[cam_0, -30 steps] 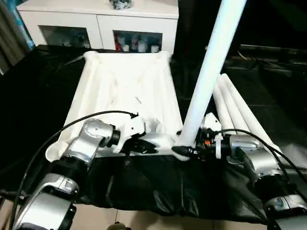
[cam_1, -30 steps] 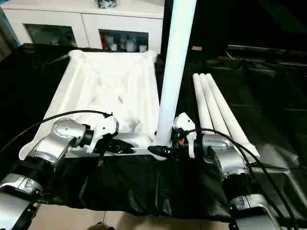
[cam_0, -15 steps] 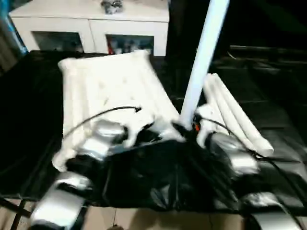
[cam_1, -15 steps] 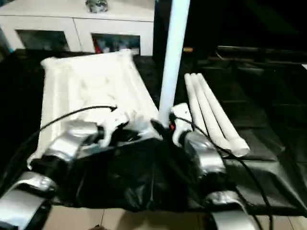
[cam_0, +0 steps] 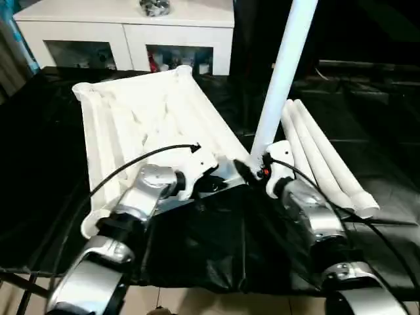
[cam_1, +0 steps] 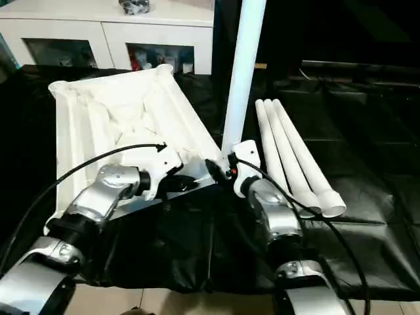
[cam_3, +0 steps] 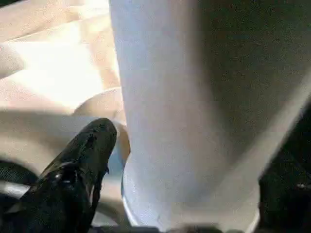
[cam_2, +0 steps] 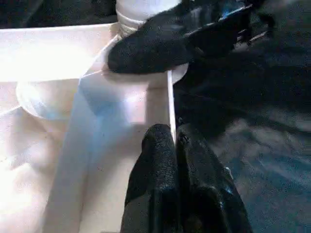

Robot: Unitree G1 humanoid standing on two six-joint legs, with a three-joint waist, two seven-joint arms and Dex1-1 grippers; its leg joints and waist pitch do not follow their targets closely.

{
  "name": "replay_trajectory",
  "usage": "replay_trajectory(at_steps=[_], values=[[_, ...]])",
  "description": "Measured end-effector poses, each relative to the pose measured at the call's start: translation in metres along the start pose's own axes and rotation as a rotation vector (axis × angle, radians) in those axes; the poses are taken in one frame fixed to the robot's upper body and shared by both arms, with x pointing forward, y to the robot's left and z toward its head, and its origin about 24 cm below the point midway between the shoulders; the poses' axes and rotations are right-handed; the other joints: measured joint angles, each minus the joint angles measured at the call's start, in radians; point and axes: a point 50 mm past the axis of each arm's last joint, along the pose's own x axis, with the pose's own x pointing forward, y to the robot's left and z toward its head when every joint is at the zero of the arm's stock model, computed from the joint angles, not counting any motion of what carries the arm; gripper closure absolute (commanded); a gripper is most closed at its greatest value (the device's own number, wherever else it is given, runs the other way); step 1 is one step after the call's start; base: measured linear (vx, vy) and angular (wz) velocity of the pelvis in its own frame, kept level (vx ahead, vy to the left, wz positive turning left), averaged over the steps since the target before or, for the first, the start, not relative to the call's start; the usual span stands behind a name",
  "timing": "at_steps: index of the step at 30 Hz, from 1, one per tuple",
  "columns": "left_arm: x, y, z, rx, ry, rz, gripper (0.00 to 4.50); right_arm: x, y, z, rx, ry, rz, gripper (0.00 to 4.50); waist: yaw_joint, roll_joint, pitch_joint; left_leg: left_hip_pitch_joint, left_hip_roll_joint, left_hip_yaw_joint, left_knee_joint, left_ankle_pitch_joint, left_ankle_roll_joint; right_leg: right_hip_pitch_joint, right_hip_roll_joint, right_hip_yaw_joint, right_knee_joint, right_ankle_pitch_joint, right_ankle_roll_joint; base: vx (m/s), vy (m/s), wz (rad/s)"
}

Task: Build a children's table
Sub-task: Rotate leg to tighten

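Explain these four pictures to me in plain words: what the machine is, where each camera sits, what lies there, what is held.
This is a humanoid robot with two silver arms, building a children's table. Two pictures come from its head, looking down; two from cameras on its wrists. On black sheeting lies the white tabletop, underside up. One leg stands upright in its near corner socket; three spare legs lie beside it. A white cabinet stands behind. The left gripper has its jaws shut on the tabletop's edge. The right gripper has a finger on each side of the standing leg's base.
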Motion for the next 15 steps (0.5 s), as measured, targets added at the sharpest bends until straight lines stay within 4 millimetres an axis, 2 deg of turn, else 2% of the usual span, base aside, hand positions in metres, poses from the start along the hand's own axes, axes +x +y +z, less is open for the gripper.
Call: replay_trajectory(at_steps=[8, 10, 14, 15], values=[[-0.018, -0.001, -0.007, 0.052, 0.009, -0.143, 4.5, -0.027, 0.001, 0.0, -0.042, 0.051, 0.342, 0.31, 0.014, 0.0, 0.0, -0.005, 0.002, 0.0, 0.004, 0.002, 0.008, -0.001, 0.0, -0.002, 0.0, -0.001, 0.0, 0.0, 0.0, 0.0], [-0.022, -0.001, -0.008, 0.06, 0.013, -0.178, 4.5, -0.032, 0.0, 0.001, -0.044, 0.076, 0.415, 0.56, 0.015, 0.0, 0.0, -0.006, 0.002, 0.0, 0.005, 0.002, 0.008, -0.001, 0.0, -0.002, 0.0, 0.0, 0.0, 0.0, 0.0, 0.0], [-0.028, -0.003, -0.011, 0.076, 0.02, -0.242, 4.5, -0.04, 0.003, 0.001, -0.063, 0.126, 0.533, 0.75, 0.02, 0.0, 0.0, -0.006, 0.002, 0.0, 0.005, 0.002, 0.008, -0.001, 0.0, -0.002, 0.0, 0.0, 0.0, 0.0, 0.0, 0.0], [-0.029, -0.003, -0.012, 0.079, 0.021, -0.254, 4.5, -0.04, 0.003, 0.002, -0.067, 0.134, 0.554, 0.96, 0.021, 0.0, 0.0, -0.006, 0.002, 0.0, 0.005, 0.002, 0.008, -0.001, 0.0, -0.002, 0.0, 0.0, 0.0, 0.0, 0.0, 0.0]])
